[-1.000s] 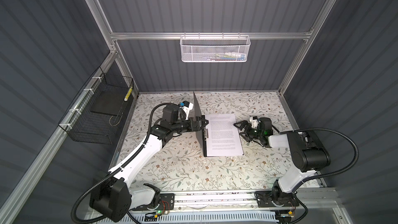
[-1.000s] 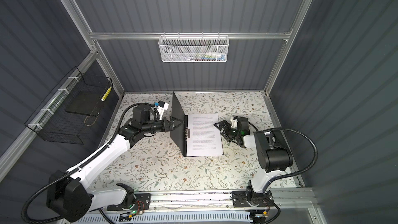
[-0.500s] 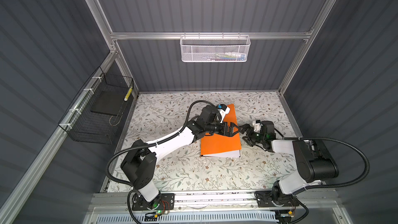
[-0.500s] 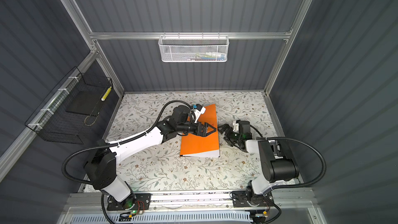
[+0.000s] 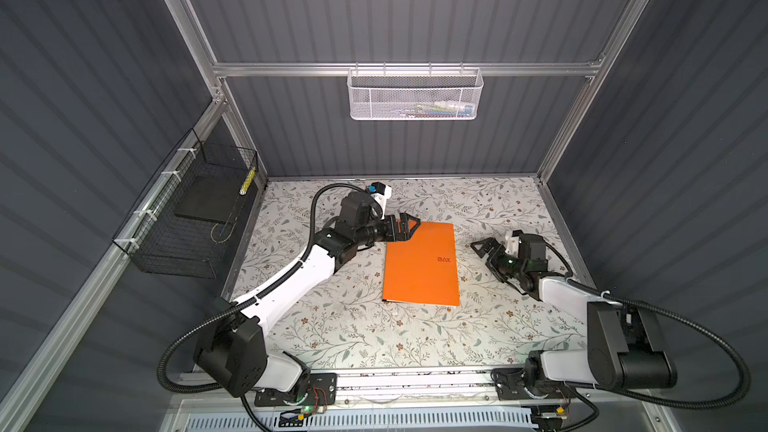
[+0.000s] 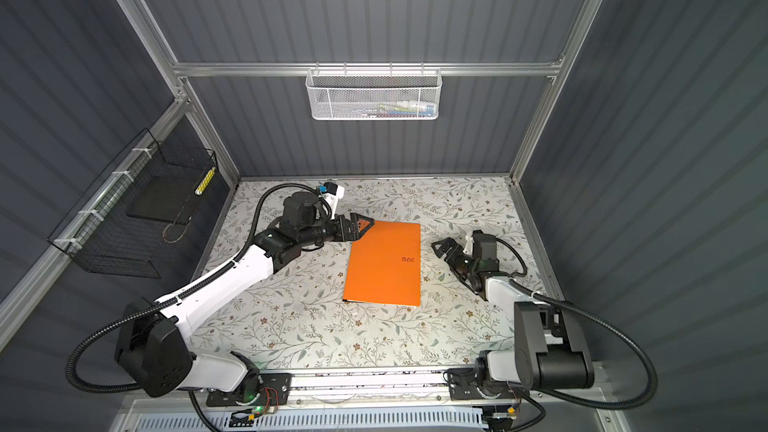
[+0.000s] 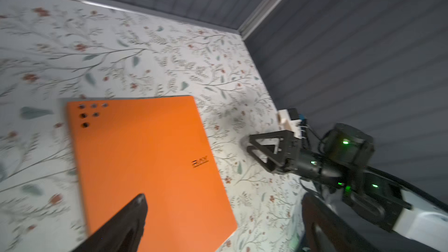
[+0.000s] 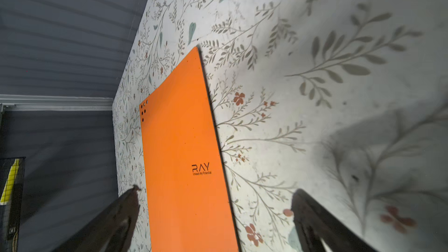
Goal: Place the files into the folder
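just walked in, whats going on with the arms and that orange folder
The orange folder lies closed and flat on the floral table. The left gripper is open over its far left corner, holding nothing. The right gripper is open too, off the folder's right side and clear of it. No loose sheets show on the table, so the filing looks done.

Closed orange folder (image 5: 419,268) flat on floral tabletop (image 5: 353,326), left claw (image 5: 410,228) spread over its far left corner, right claw (image 5: 482,252) spread near its right edge, white mesh basket (image 5: 413,95) on back wall, black wire basket (image 5: 187,222) on left wall
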Action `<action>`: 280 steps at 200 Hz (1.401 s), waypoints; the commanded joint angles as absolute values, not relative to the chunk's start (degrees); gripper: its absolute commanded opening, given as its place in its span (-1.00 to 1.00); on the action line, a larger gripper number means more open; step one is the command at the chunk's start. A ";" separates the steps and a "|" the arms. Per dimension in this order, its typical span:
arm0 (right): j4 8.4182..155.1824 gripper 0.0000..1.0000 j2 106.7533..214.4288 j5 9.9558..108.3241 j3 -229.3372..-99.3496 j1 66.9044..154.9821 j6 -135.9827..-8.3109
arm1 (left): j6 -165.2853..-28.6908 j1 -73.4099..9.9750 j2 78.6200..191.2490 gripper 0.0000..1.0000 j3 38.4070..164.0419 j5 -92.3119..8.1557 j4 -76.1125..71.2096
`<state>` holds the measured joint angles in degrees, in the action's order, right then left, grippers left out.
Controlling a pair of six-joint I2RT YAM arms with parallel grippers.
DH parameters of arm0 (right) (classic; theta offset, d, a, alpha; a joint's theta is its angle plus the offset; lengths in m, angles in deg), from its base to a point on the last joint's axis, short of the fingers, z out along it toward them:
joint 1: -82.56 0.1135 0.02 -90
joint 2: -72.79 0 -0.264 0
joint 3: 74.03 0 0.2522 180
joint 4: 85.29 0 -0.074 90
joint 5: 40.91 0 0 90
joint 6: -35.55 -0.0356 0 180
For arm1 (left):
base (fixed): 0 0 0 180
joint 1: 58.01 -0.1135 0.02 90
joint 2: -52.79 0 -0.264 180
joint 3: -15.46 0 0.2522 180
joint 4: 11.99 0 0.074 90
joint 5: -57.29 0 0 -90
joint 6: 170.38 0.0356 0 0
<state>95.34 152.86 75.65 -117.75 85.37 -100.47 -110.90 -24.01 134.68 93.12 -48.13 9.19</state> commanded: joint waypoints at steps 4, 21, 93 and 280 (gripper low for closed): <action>91.56 0.98 156.57 76.95 -120.83 88.74 -97.63 | -106.88 -23.39 135.91 0.99 89.08 -42.68 18.80; 91.74 0.98 159.07 77.13 -122.25 90.76 -97.42 | -106.84 -23.47 138.03 1.00 86.04 -43.87 18.42; 91.83 0.98 166.90 77.69 -126.18 95.77 -97.25 | -107.05 -23.46 149.14 0.93 82.82 -43.70 13.24; 94.95 0.98 188.20 78.26 -153.19 101.81 -104.28 | -106.01 -37.13 168.81 0.58 100.45 -43.83 11.74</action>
<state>96.46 187.18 77.80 -151.08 101.61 -103.64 -107.54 -35.64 165.61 99.70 -40.80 8.27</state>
